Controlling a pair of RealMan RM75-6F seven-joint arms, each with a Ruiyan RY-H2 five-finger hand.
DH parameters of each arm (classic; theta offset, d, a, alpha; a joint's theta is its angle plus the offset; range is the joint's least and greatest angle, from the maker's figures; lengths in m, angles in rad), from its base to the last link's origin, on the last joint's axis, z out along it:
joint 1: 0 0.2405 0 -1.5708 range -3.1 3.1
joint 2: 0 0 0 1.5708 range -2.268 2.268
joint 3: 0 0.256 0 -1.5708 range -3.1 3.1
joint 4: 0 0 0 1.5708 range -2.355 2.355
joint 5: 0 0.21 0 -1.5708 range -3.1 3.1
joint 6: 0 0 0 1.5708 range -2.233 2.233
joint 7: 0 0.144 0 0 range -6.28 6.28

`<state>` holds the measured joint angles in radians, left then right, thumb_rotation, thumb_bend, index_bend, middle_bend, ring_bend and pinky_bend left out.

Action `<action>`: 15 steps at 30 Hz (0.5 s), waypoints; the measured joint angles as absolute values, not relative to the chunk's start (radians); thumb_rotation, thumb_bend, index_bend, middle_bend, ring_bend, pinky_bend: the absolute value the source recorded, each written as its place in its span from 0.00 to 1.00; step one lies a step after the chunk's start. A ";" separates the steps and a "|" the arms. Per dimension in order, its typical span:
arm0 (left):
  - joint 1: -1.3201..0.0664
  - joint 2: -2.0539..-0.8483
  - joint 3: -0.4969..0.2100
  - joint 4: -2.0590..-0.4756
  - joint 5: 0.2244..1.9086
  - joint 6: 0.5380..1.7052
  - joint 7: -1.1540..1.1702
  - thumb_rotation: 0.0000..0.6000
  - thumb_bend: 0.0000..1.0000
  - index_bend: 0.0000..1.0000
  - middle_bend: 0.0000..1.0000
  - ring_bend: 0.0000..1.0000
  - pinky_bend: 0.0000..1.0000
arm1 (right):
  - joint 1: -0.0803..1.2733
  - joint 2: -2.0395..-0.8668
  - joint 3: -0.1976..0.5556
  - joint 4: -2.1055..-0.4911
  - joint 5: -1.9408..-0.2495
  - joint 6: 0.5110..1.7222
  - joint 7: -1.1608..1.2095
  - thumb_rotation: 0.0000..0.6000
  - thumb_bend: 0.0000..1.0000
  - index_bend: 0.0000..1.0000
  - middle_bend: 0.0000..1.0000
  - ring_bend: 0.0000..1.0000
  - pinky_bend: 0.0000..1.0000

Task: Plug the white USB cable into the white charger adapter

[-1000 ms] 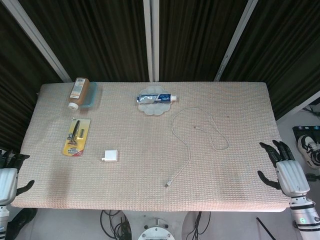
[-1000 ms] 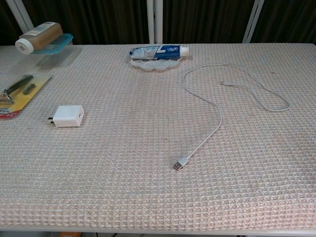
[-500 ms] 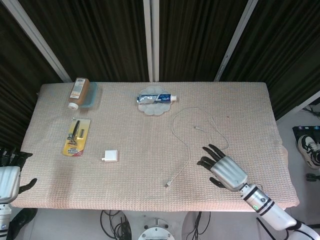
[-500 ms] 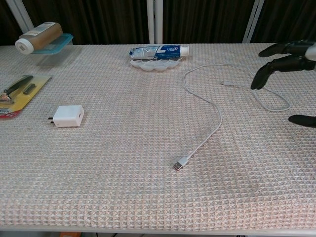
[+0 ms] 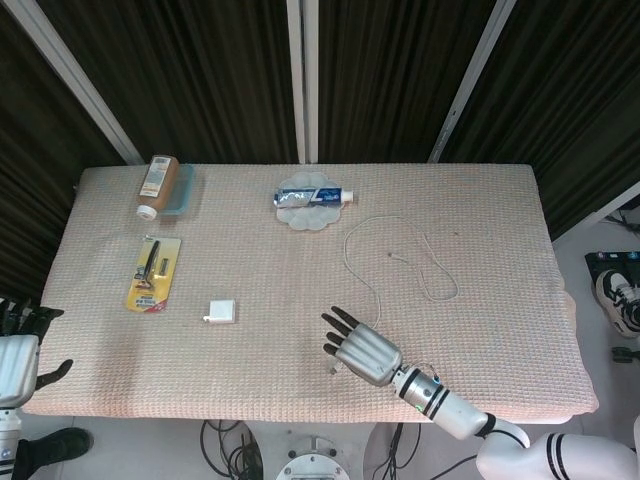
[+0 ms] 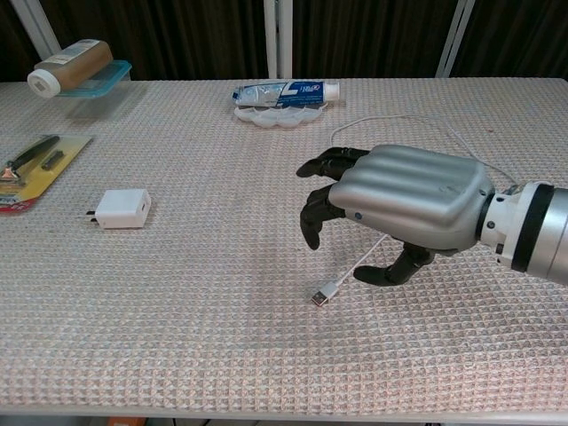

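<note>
Now right hand [image 6: 404, 204] spread over USB cable [image 6: 355, 264] | charger adapter [image 6: 123, 209] apart

My right hand [image 6: 404, 206] covered much of the white USB cable [image 6: 348, 270] in my chest view, left hand [image 5: 18, 362] cropped at head view's edge, razor card [image 6: 31, 169] cut off.

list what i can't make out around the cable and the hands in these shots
- White USB cable, chest view: its middle run is hidden behind the right hand.
- USB plug, head view: mostly covered by that hand.
- Left hand: cut off by the head view's edge, absent from chest view.
- Charger adapter, head view: port not visible.
</note>
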<state>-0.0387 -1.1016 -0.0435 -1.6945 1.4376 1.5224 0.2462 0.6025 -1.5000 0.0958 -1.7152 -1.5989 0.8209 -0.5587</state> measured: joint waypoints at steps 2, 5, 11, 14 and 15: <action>-0.040 -1.105 -0.044 -1.687 1.438 1.519 0.238 1.00 0.12 0.27 0.25 0.08 0.00 | 0.605 -1.524 0.089 -1.705 -1.574 0.821 -0.592 1.00 0.23 0.41 0.31 0.00 0.02; -0.043 -1.109 -0.043 -1.676 1.439 1.512 0.228 1.00 0.12 0.27 0.25 0.08 0.00 | 0.602 -1.550 0.077 -1.696 -1.542 0.830 -0.624 1.00 0.23 0.43 0.32 0.01 0.02; -0.050 -1.117 -0.044 -1.660 1.439 1.500 0.211 1.00 0.12 0.27 0.25 0.08 0.00 | 0.598 -1.589 0.057 -1.675 -1.507 0.857 -0.653 1.00 0.23 0.44 0.33 0.01 0.02; -0.053 -1.118 -0.044 -1.656 1.442 1.495 0.206 1.00 0.12 0.27 0.25 0.08 0.00 | 0.599 -1.608 0.050 -1.660 -1.502 0.869 -0.663 1.00 0.23 0.45 0.33 0.01 0.02; -0.054 -1.117 -0.044 -1.655 1.442 1.494 0.204 1.00 0.12 0.27 0.25 0.08 0.00 | 0.600 -1.614 0.048 -1.654 -1.501 0.872 -0.667 1.00 0.23 0.45 0.33 0.01 0.02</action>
